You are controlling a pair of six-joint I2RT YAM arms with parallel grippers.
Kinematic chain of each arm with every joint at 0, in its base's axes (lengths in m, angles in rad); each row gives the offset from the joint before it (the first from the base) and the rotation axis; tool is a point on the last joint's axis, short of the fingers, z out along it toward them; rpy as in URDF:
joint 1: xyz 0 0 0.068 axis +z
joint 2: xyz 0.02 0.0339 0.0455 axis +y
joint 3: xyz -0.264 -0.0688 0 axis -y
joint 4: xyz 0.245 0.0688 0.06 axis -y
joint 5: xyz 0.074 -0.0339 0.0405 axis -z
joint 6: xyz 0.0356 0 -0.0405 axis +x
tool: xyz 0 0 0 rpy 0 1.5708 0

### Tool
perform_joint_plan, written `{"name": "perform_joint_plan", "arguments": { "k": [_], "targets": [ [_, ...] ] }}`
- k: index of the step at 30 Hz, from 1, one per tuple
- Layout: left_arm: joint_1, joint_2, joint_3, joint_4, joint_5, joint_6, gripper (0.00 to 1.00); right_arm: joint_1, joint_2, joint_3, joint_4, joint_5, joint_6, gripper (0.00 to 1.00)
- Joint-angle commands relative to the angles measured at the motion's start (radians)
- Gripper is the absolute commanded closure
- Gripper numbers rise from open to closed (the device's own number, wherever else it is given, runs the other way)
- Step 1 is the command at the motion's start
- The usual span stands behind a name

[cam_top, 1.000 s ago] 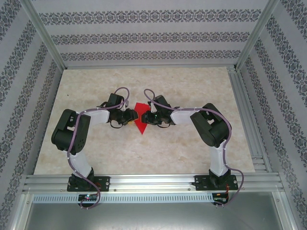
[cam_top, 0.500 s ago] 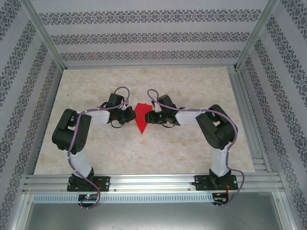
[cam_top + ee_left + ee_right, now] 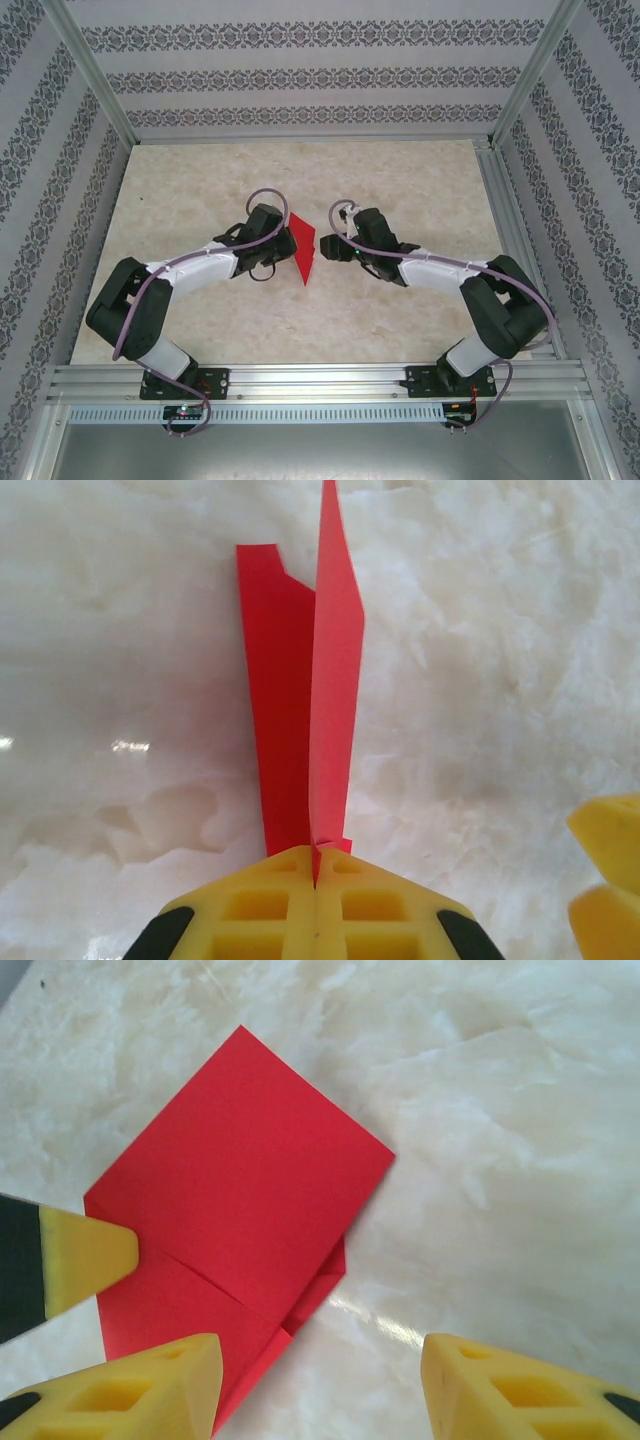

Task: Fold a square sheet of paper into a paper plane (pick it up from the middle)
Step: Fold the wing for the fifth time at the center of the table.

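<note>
**A:** Start on the left. What does the left end effector (image 3: 282, 240) have?

**B:** It is clamped tight on the red paper (image 3: 303, 248). In the left wrist view its yellow pads (image 3: 260, 910) meet on the folded layers with no gap between them.

**A:** And where is the paper itself?

**B:** It is near the middle of the table (image 3: 420, 180), between the two arms. It is partly folded and raised on edge, with a narrow point aimed toward the arm bases. I can't tell whether that tip touches the table.

**A:** How would you expect it to handle?

**B:** I'd judge it thin, very light and limp. It should take a crease readily, but it would crumple or tear under a careless squeeze. A single layer would flop over. The doubled fold is probably the stiffest part, so that is the safest place to hold it, about midway along its length.

**A:** What about the right side?

**B:** The right end effector (image 3: 338, 245) sits just beside the paper. Its fingers are spread apart and nothing is between them. Its own camera faces the flat red side, which has a diagonal crease (image 3: 215, 1285) and a small tucked flap (image 3: 320, 1295).

**A:** And the surface and the room?

**B:** The table is pale, marble-patterned and glossy, so I'd guess a loose sheet would slide easily on it. Striped, patterned walls (image 3: 300, 70) enclose it, and aluminium rails (image 3: 320, 380) run along the near edge.
</note>
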Motion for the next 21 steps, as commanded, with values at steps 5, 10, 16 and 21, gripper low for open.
{"name": "perform_joint_plan", "arguments": {
  "k": [5,10,16,21],
  "targets": [
    [-0.075,0.059,-0.01,0.038,-0.145,-0.172,0.95,0.081,-0.042,-0.087,0.102,0.084,-0.169,0.47],
    [-0.086,0.103,0.017,0.021,-0.147,-0.192,0.95,0.156,-0.01,-0.138,0.22,0.102,-0.232,0.5],
    [-0.093,0.095,0.05,-0.02,-0.169,-0.193,0.95,0.221,0.039,-0.14,0.263,0.141,-0.303,0.51],
    [-0.093,0.075,0.057,-0.022,-0.159,-0.201,0.95,0.236,0.099,-0.137,0.324,0.141,-0.357,0.53]
  ]
}}
